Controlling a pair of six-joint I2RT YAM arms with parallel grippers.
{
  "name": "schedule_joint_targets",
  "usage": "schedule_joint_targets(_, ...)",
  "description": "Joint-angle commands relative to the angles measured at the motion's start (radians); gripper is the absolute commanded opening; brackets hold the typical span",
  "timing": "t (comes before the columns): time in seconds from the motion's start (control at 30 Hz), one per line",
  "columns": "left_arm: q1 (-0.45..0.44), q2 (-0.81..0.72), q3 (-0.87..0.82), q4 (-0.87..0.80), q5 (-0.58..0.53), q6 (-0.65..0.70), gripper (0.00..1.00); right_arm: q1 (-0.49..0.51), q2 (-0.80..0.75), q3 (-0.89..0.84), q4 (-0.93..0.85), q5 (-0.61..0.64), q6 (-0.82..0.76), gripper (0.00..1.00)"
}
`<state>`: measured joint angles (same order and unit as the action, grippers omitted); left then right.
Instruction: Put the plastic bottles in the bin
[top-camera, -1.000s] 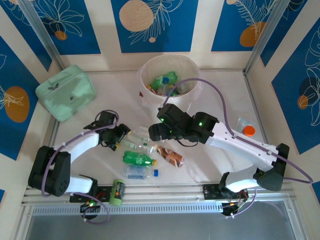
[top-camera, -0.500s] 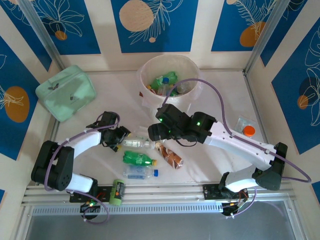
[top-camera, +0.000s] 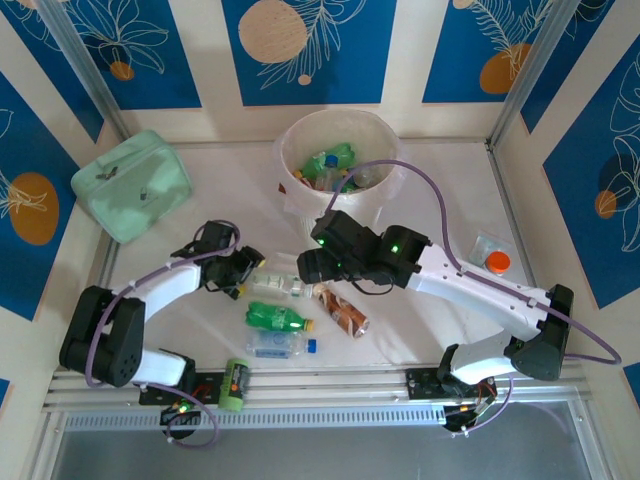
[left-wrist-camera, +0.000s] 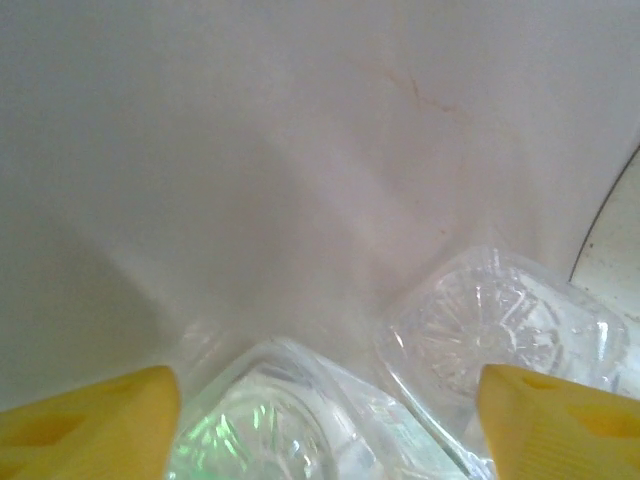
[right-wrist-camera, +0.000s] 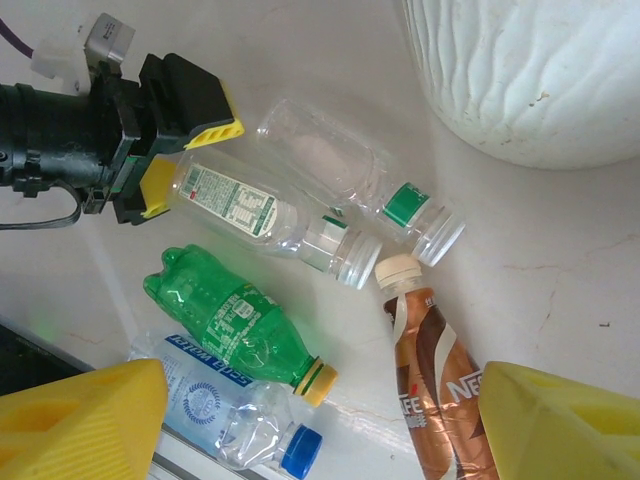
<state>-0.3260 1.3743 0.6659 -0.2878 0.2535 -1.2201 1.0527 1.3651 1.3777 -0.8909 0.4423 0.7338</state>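
Left gripper (right-wrist-camera: 188, 155), fingers spread, is straddling the base of a clear white-labelled bottle (right-wrist-camera: 250, 210) lying just in front of the bin (right-wrist-camera: 520, 70), probably lining up a grasp. Right gripper (right-wrist-camera: 320, 380) is hovering beside the bin, jaws wide apart, above a green bottle (right-wrist-camera: 235, 320) and a brown-labelled bottle (right-wrist-camera: 435, 390).

White "NES" on the brown-label bottle (right-wrist-camera: 432, 392) — script on the blue-label bottle (right-wrist-camera: 205, 395) too blurred to read.

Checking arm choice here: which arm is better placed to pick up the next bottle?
Left. The left fingers, open, flank the base of the white-labelled clear bottle; the right fingers hover open well above.
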Motion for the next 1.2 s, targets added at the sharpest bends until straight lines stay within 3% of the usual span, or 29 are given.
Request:
schedule_joint_targets(0.0, -0.004, -0.063, 0.008, -0.114, -0.044, 0.008, 0.85, -0.002, -0.021, -0.013, -0.005, 0.016, 0.018, 0.82)
schedule_joint_targets(0.33, -0.066, -0.232, -0.019, -0.236, -0.088, -0.114, 0.93, -0.006, -0.027, -0.026, 0.01, 0.016, 0.018, 0.82)
schedule_joint_targets(1.17, -0.09, 0.009, 0.038, -0.072, -0.092, -0.193, 0.82, 0.011, -0.003, -0.044, -0.031, -0.003, 0.023, 0.82)
